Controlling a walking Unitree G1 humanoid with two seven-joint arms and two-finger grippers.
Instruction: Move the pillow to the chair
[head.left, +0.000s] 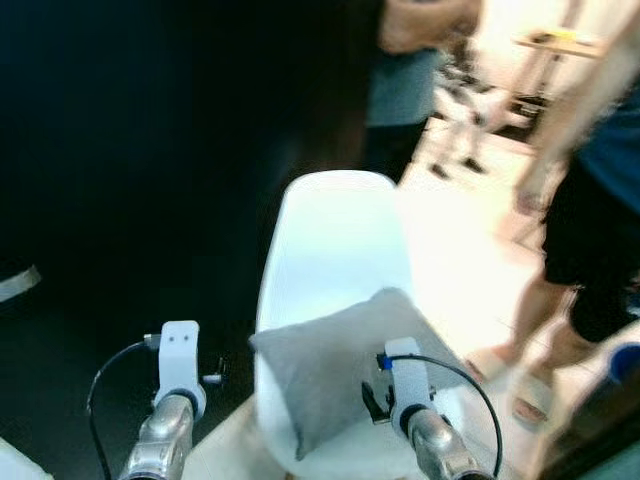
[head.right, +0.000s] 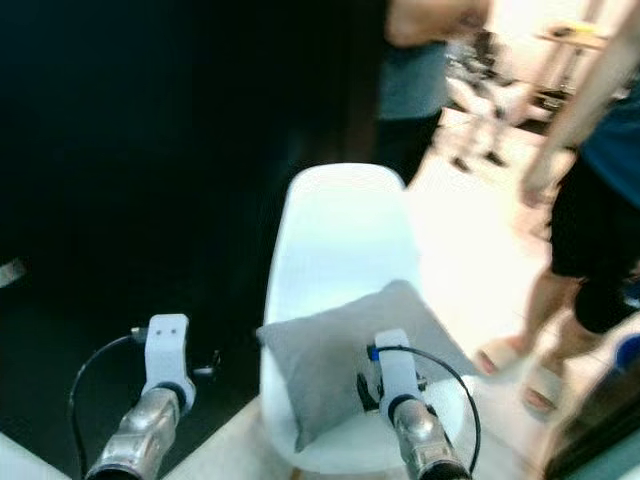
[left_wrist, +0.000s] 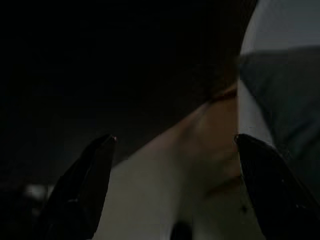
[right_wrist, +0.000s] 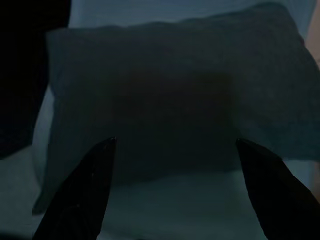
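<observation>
Our left gripper (left_wrist: 175, 145) hangs spread wide and empty beside the white chair (head.left: 335, 250), the grey pillow (head.left: 335, 365) lies on that chair's seat leaning against its back, our right gripper (right_wrist: 175, 145) gapes wide before the pillow, gripping nothing, and two people (head.left: 590, 200) stand farther right.

Home room (white chair (head.left: 335, 260), bystanders (head.left: 590, 200))

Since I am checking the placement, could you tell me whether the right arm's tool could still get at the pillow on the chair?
Probably yes: the right tool is open and faces the grey pillow, which lies on the white chair, with nothing between them.
</observation>
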